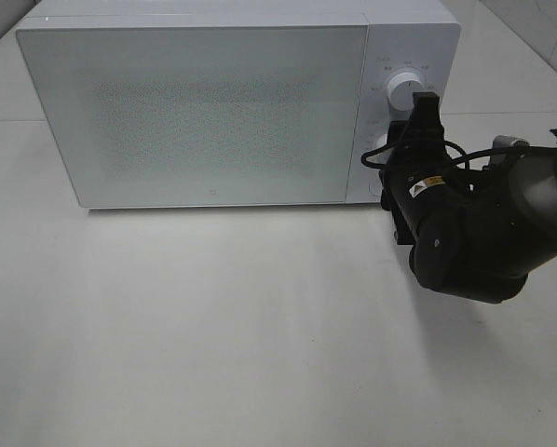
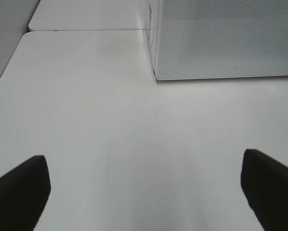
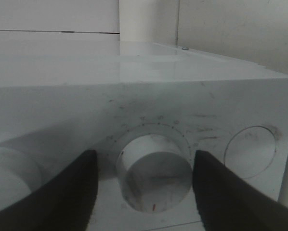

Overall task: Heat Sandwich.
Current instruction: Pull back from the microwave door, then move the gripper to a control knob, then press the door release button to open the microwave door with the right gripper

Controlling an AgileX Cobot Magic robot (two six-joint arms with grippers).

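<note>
The sandwich is out of view. The white microwave [image 1: 204,102] stands at the back of the table with its door shut. My right gripper [image 1: 398,149] reaches to its control panel, at the lower knob [image 1: 375,149] beneath the upper knob [image 1: 404,92]. In the right wrist view the gripper [image 3: 145,156] is open, its two dark fingers [image 3: 62,192] standing on either side of that round white knob [image 3: 153,175] with small gaps. My left gripper [image 2: 144,202] is open over bare table, nothing between its fingers [image 2: 19,192], a little way from the microwave's corner [image 2: 156,72].
The white table [image 1: 213,326] stretches in front of the microwave. The right arm's bulky black body [image 1: 483,233] hangs over the table's right side. A second table surface [image 2: 86,17] adjoins behind the left end.
</note>
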